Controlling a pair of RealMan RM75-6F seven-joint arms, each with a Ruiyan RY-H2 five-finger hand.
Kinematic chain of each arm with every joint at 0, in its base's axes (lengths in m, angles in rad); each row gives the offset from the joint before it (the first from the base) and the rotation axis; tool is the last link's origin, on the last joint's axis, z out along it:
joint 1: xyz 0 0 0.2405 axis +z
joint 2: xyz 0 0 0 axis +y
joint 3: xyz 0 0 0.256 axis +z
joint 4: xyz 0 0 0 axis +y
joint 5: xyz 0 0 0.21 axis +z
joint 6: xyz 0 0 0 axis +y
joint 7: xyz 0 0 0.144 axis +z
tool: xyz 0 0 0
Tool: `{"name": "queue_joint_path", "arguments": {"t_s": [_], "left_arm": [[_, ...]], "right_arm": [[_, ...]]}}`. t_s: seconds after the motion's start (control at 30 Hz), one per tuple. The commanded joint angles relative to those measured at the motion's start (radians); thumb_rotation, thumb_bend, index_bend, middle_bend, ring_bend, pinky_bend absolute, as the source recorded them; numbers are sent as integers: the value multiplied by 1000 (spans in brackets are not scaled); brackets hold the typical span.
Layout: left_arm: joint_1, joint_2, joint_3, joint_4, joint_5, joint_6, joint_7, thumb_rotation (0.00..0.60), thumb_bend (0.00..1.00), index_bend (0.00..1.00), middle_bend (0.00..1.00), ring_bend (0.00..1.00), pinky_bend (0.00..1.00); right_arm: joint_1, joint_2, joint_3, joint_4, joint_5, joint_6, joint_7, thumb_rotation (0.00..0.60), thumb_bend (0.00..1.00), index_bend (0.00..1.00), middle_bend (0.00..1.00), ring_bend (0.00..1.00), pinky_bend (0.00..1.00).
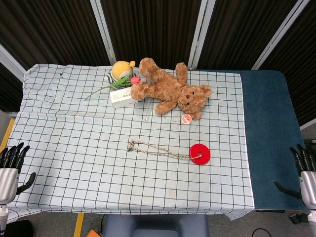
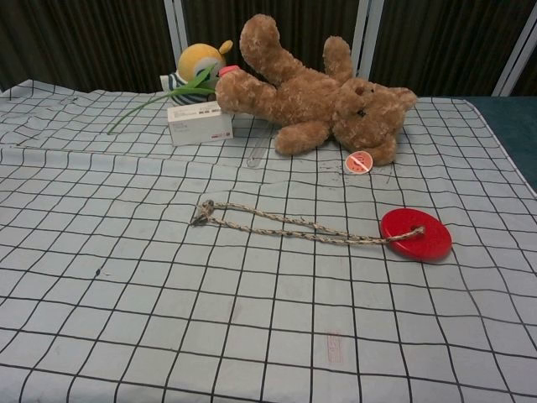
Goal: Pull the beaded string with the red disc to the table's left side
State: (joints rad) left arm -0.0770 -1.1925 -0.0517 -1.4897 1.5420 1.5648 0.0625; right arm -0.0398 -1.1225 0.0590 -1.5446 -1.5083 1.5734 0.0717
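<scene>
Checked cloth [image 1: 74, 148] over table, blue strip [image 1: 269, 133] by right hand [image 1: 302, 170]; dark slatted wall behind. Both hands spread, holding nothing; left hand [image 1: 12, 165] at cloth's edge. String [image 1: 158, 149] w/ disc [image 1: 200, 154] lies between them.

One teddy bear [image 1: 170, 91], one yellow toy [image 1: 121, 71], one white box [image 1: 122, 96], one red disc [image 1: 200, 154] on one string [image 1: 158, 149], two hands: left hand [image 1: 12, 165], right hand [image 1: 305, 173].
</scene>
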Motion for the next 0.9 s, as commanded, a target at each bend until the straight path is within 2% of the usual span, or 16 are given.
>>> {"name": "queue_joint_path", "arguments": {"t_s": [0.03, 0.3, 0.47, 0.67, 0.9], "left_arm": [[0, 1, 0, -3, 1, 0, 2, 600, 372, 0, 0, 0, 0], [-9, 1, 7, -26, 22, -5, 20, 600, 372, 0, 0, 0, 0], [-66, 2, 0, -61, 55, -64, 50, 600, 372, 0, 0, 0, 1], [-206, -55, -33, -88, 92, -218, 118, 600, 372, 0, 0, 0, 2], [-389, -195, -93, -49, 22, -452, 212, 600, 372, 0, 0, 0, 4]], "right_arm": [[-1, -2, 0, 5, 1, 1, 3, 600, 29, 0, 0, 0, 0], [-6, 5, 1, 6, -2, 14, 23, 600, 29, 0, 0, 0, 0], [-7, 10, 13, 2, 18, 14, 31, 600, 29, 0, 0, 0, 0], [10, 27, 31, -10, 39, -8, 10, 600, 29, 0, 0, 0, 0], [22, 53, 45, -31, 48, -19, 13, 600, 29, 0, 0, 0, 0]]}}
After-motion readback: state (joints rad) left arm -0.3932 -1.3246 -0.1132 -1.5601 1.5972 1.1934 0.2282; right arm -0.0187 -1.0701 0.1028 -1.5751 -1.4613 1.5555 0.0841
